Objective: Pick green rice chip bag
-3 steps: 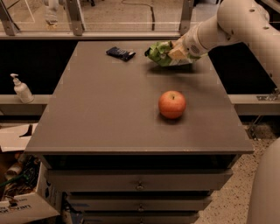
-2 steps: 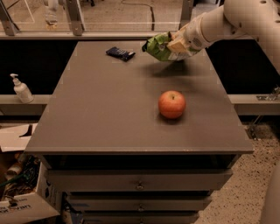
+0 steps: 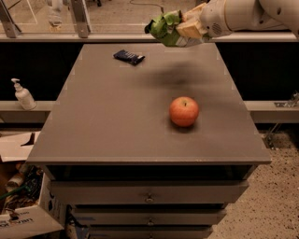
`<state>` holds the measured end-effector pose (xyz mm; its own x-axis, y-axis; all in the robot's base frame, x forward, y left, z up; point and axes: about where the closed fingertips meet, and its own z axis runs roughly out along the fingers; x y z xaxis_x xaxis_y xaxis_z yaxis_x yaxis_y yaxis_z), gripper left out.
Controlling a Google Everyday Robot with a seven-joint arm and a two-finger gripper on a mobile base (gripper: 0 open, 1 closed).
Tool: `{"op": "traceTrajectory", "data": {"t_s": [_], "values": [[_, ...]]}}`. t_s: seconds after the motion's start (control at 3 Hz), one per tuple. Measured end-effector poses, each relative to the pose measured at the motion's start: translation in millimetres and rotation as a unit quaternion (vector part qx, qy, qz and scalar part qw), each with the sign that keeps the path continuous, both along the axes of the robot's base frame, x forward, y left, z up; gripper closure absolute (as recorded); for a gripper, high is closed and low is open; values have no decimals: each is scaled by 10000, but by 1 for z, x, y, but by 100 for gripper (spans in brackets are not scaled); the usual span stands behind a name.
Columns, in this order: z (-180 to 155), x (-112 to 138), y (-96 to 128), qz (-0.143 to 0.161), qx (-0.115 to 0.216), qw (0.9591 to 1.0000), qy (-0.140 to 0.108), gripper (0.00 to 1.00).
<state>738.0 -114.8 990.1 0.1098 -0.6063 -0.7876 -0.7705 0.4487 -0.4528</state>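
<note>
At your far left, a pump bottle (image 3: 22, 94) stands on the ledge beside the table (image 3: 117, 126), out of play. Moving in, the small dark blue wrapper (image 3: 129, 57) lies near the far edge exactly where it lay a second ago; you have not disturbed it. Next comes what matters: the green rice chip bag (image 3: 164, 29) is no longer down at the tabletop's far right. It now hangs in the air above the far edge, crumpled, with a soft shadow (image 3: 173, 77) on the surface beneath it and nothing else touching it. The gripper (image 3: 183, 33) has risen with it, its pale fingers (image 3: 190, 28) clamped on the bag's right side, so you are carrying the bag's whole weight. That lift is the change of the last second, and it suggests the pick is all but done: the grasp held through the break from the table. Below and nearer to you, the apple (image 3: 184, 111) sits where it was, well apart from the load. Foil is slippery, so keep the squeeze steady. The arm (image 3: 243, 14) reaches in from your right.
</note>
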Motion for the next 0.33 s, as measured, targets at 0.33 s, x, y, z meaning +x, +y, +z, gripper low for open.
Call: {"op": "traceTrajectory", "data": {"t_s": [0.33], "values": [[1, -1, 3, 31, 24, 10000, -6, 100]]}}
